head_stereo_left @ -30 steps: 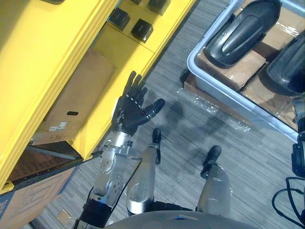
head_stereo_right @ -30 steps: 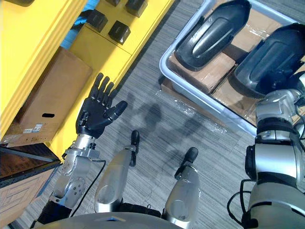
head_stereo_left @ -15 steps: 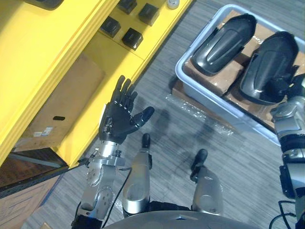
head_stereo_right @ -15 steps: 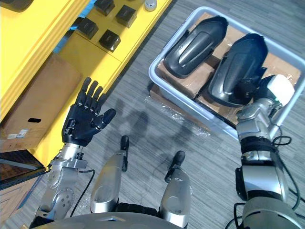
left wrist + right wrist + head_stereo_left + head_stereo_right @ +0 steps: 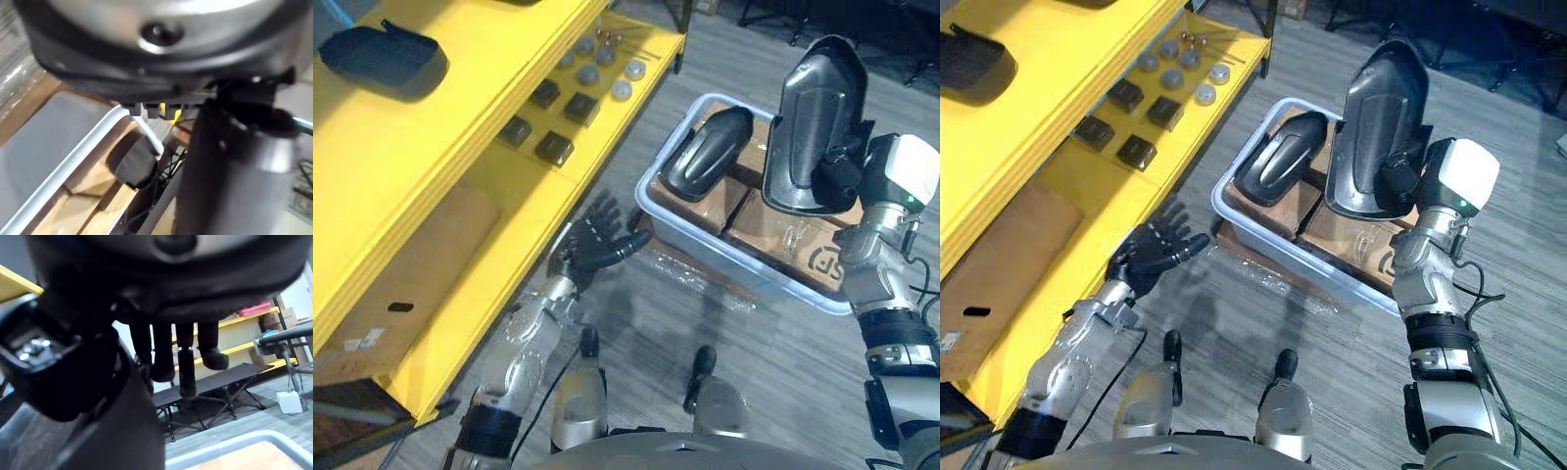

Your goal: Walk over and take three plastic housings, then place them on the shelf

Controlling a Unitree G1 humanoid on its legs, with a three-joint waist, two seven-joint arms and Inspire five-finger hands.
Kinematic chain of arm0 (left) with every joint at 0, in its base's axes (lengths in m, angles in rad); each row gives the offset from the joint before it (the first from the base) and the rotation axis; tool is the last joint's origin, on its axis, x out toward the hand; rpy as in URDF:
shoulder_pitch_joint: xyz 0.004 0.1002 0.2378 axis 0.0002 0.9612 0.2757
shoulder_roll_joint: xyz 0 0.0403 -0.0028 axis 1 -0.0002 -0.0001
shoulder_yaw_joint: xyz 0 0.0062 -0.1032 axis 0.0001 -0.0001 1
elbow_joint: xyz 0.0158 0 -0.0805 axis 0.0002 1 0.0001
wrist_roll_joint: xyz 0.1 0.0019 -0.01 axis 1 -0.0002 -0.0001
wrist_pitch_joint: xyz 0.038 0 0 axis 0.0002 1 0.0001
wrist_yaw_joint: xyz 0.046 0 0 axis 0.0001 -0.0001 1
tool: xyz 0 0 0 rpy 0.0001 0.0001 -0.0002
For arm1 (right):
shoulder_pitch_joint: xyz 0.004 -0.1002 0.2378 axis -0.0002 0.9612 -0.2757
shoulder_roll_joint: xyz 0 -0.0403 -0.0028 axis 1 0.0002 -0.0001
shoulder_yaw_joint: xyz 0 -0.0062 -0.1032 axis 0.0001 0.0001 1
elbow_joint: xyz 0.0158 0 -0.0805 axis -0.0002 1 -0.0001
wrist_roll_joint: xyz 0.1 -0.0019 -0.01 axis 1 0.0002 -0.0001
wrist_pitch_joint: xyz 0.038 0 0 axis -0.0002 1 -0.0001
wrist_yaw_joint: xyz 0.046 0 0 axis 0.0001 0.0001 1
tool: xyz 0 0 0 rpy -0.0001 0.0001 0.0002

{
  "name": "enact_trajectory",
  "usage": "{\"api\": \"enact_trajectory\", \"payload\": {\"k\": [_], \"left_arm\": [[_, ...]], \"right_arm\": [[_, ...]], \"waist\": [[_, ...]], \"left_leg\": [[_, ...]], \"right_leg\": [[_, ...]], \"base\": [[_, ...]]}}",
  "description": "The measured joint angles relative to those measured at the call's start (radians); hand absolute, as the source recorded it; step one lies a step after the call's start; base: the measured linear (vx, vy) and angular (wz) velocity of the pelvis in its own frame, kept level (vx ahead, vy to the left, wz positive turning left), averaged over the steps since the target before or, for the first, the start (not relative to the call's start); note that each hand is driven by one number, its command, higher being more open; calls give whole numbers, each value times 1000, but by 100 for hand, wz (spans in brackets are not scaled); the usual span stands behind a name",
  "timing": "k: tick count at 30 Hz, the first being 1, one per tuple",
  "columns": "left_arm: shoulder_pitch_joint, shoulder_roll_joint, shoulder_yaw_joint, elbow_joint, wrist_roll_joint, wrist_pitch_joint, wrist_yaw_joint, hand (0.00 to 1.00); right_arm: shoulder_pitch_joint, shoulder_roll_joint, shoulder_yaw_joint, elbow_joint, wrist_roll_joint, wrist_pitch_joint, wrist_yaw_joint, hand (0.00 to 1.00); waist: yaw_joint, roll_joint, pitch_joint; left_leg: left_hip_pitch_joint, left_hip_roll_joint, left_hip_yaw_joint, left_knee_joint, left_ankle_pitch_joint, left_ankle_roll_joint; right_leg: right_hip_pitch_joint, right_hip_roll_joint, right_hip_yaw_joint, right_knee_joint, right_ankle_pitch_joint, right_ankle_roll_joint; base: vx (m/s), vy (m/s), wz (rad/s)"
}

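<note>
1. right hand (image 5: 1398,182): closed on the lower rim of a black plastic housing (image 5: 816,117), thumb on one side and fingers on the other. the right wrist view shows the fingers (image 5: 187,363) reaching down past the housing's dark curved shell.
2. held housing: upright, hollow side facing the robot, in the air above the grey bin (image 5: 734,253) and clear of it.
3. second housing (image 5: 709,155): lies in the bin's far-left corner, hollow side up, on a cardboard block (image 5: 700,208). a second cardboard block (image 5: 783,223) beside it is bare under clear wrap.
4. third housing (image 5: 382,59): lies on the top level of the yellow shelf (image 5: 460,166), far left, well apart from the bin.
5. left hand (image 5: 597,245): open and holding nothing, fingers spread, over the grey floor (image 5: 754,333) between the shelf's lower edge and the bin.
6. lower shelf level: small black blocks (image 5: 553,147), and round silver caps (image 5: 622,90) farther along.
7. brown carton (image 5: 421,274) under the shelf.
</note>
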Motion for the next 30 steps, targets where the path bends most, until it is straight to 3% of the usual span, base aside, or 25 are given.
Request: {"api": "enact_trajectory", "payload": {"k": [5,9,15,25,30], "left_arm": [[-69,12,-6,79,-188,66,-22,100],[-129,13,-6,117,-335,56,-46,100],[-159,4,-12,171,-423,16,-94,100],[-170,-10,-59,191,-413,15,-117,100],[-170,-30,-85,224,-261,1,-101,100]], "right_arm": [[15,53,28,-48,-98,-106,-4,0],[60,90,68,-95,-186,-221,-28,0],[92,104,101,-120,-262,-345,-34,0],[92,118,210,-119,-263,-383,-33,0],[91,138,279,-119,-262,-395,-32,0]], "waist": [[-36,-10,-43],[-46,-23,-83],[-70,-29,-125],[-69,-40,-167],[-61,-41,-189]], "left_leg": [[44,5,45,-19,-1,-1],[78,15,88,-24,-13,-5],[110,16,105,-39,-15,-7],[131,12,109,-53,-15,-7],[146,11,106,-55,-15,-7]], "right_leg": [[18,7,39,-28,18,0],[36,21,74,-71,41,-4],[65,27,84,-112,60,-3],[94,28,78,-146,78,1],[114,28,73,-156,80,1]], "base": [[2,4,-25],[-17,-4,-32],[-2,-6,-10],[3,1,-1],[-18,1,0]]}}
